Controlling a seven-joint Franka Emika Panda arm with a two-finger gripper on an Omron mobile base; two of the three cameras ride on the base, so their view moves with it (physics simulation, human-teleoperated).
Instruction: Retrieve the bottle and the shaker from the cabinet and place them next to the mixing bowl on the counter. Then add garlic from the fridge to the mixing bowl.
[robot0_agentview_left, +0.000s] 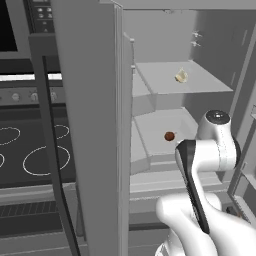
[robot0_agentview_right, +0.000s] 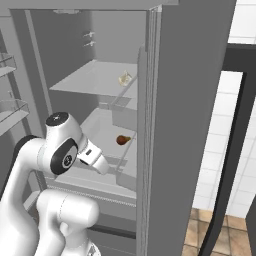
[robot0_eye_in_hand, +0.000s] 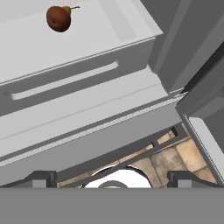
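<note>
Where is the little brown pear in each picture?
Left base view: the pear lies in the lower fridge drawer, just left of the arm's white elbow.
Right base view: the pear lies in that same drawer, near its right wall.
Hand view: the pear is at the top left, inside the drawer.
Shared landmark: the pale drawer below the shelf with the garlic.

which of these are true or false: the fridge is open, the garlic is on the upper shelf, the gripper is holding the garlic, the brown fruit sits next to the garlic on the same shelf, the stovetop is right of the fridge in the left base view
1. The fridge is open. True.
2. The garlic lies on the upper shelf. True.
3. The gripper holds the garlic. False: its jaws are open and empty, and the garlic lies on its shelf.
4. The brown fruit sits beside the garlic. False: it lies one level lower.
5. The stovetop is right of the fridge. False: left.
</note>
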